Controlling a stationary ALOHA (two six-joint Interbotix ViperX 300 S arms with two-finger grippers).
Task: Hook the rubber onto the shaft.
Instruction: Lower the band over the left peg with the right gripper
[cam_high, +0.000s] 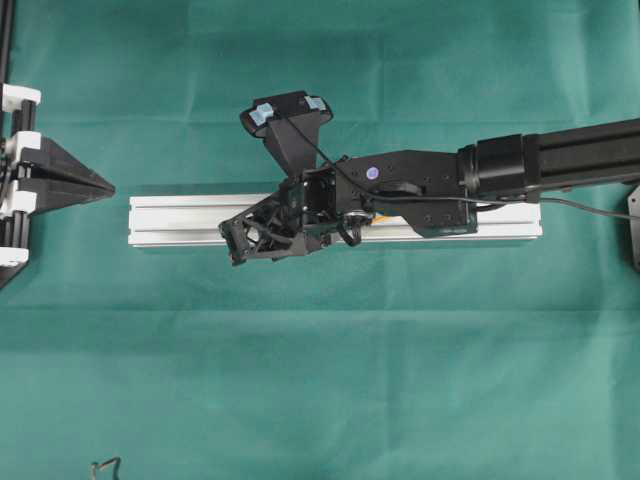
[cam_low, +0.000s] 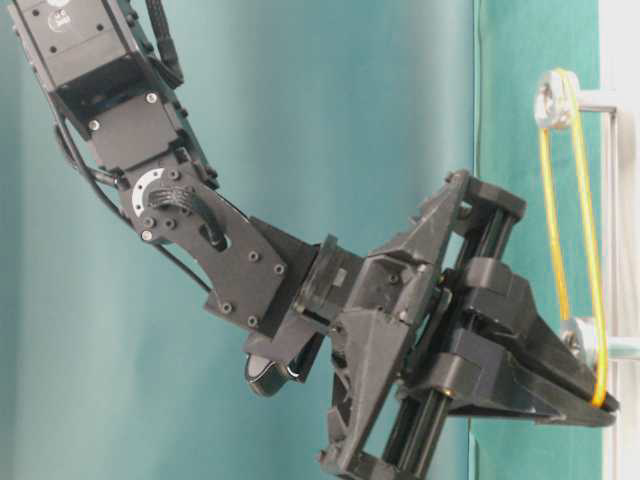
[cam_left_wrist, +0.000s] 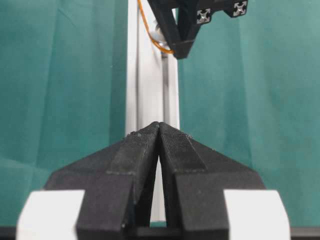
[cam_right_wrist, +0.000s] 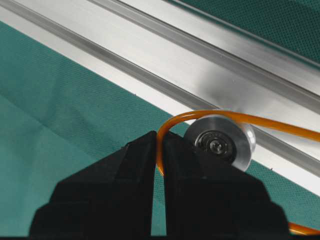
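The rubber (cam_right_wrist: 270, 122) is a thin orange band, and my right gripper (cam_right_wrist: 160, 134) is shut on one end of it. From the jaws it curves up over the rim of a silver wheel on the shaft (cam_right_wrist: 220, 142), beside the right fingertip. At table level the rubber (cam_low: 589, 250) is stretched from an upper wheel (cam_low: 553, 100) down past the lower shaft (cam_low: 583, 340) to the right gripper (cam_low: 600, 405). From overhead the right gripper (cam_high: 235, 245) sits over the silver rail (cam_high: 170, 220). My left gripper (cam_left_wrist: 159, 125) is shut and empty, off the rail's left end.
The rail (cam_left_wrist: 150, 75) lies lengthwise on a green cloth, straight ahead of the left gripper (cam_high: 108, 188). The right arm (cam_high: 500, 165) reaches in from the right above the rail. A small dark cable end (cam_high: 105, 467) lies at the front left edge.
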